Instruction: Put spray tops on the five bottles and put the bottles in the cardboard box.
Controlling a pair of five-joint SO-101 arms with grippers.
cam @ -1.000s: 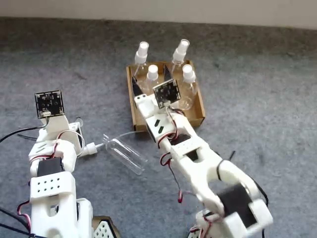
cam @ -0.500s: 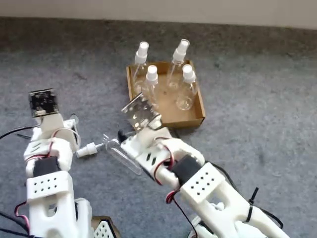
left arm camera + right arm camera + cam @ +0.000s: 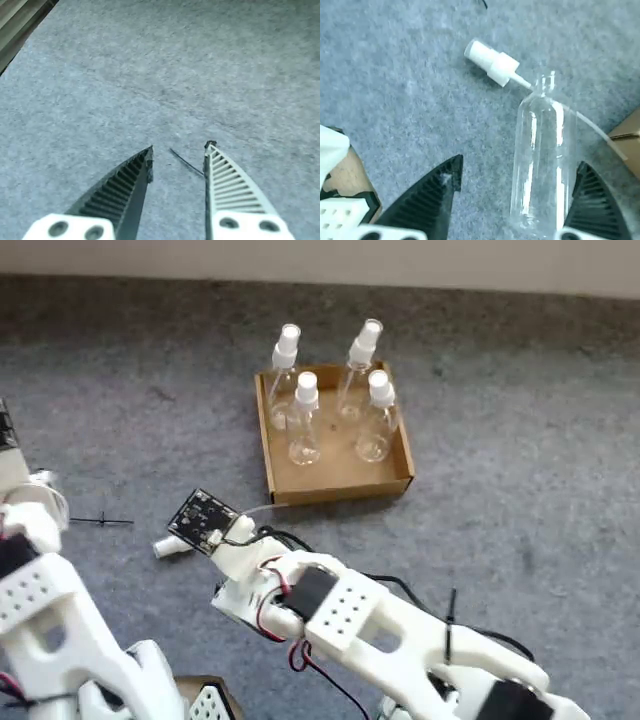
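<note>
Right now my right pincer (image 3: 519, 161) gapes wide, straddling the clear plastic bottle (image 3: 540, 150) lying on the grey carpeted surface (image 3: 395, 75). The white spray top (image 3: 492, 61) lies loose at its neck, with the brown cardboard box (image 3: 627, 132) just beyond.

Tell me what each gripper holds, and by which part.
Nothing. Left gripper open over grey carpet; right gripper open above the lying clear plastic bottle.

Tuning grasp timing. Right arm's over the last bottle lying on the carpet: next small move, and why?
Probably lower the right gripper and shut its fingers on the bottle: the fingers are open to either side of it, it lies uncapped, and the spray top lies loose at its neck.
</note>
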